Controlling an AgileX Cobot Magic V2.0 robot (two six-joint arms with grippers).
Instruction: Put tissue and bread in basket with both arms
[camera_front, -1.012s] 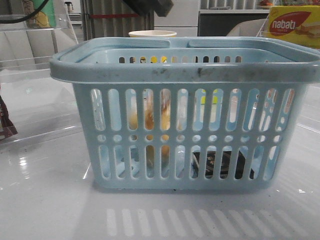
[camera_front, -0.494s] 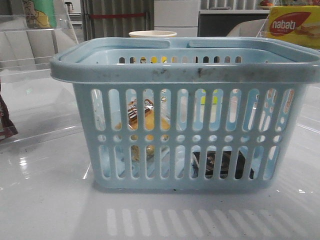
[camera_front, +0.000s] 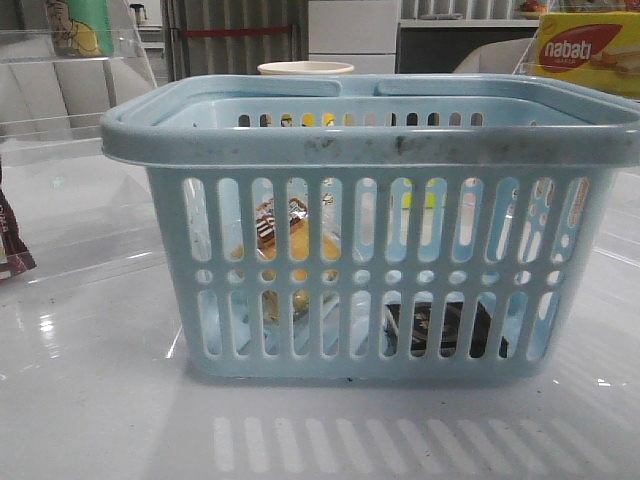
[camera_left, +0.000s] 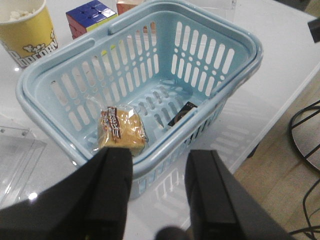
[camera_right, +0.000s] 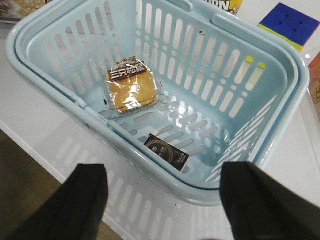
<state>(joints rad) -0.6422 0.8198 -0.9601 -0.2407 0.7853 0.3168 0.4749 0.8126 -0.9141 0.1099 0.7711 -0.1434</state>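
I see the worktop (camera_front: 90, 400) carrying the basket (camera_right: 45, 70), which sits below both my pincers. The bread (camera_right: 129, 91) lies on the basket floor with the tissue (camera_right: 166, 152) near it, apparently tilted, though the front view blurs it. My left pincer (camera_left: 157, 185) and right pincer (camera_right: 162, 200) are both spread apart, holding nothing.
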